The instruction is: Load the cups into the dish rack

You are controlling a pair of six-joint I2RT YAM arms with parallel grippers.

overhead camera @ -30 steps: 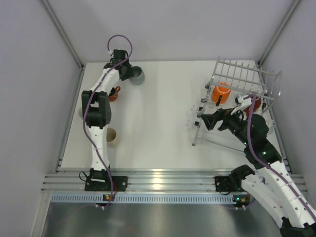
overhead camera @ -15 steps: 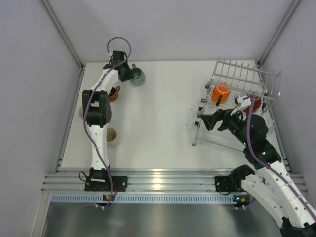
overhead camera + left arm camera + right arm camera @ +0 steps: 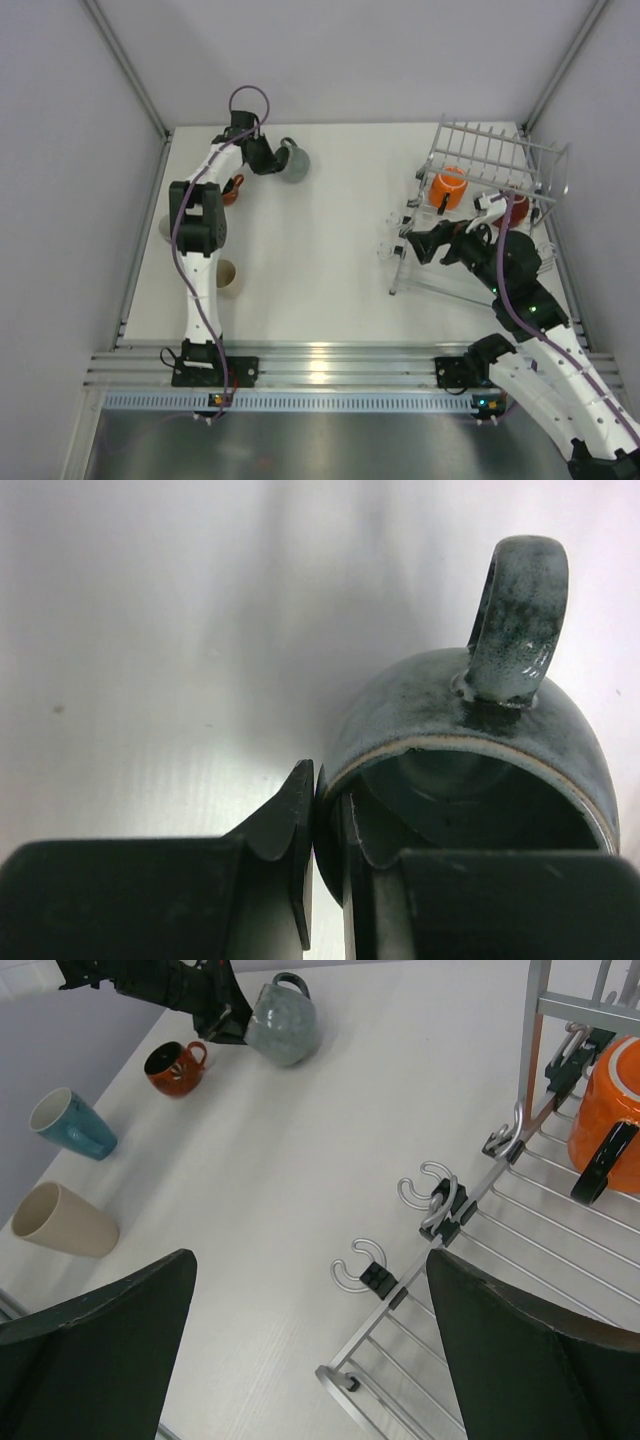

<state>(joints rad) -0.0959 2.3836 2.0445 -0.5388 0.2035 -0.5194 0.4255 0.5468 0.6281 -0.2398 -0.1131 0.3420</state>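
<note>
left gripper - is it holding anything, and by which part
The left gripper pinches the grey mug by its rim wall, one finger inside, one outside.

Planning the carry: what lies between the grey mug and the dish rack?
Only bare table between grey mug and dish rack, seen in the top view.

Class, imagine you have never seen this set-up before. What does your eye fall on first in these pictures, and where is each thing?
First, the grey mug at the far left of the table, pinched at its rim by the left gripper, one finger inside and one outside. Next, the bright orange mug sitting in the dish rack on the right. The right gripper hangs wide open above the rack's near edge.
</note>
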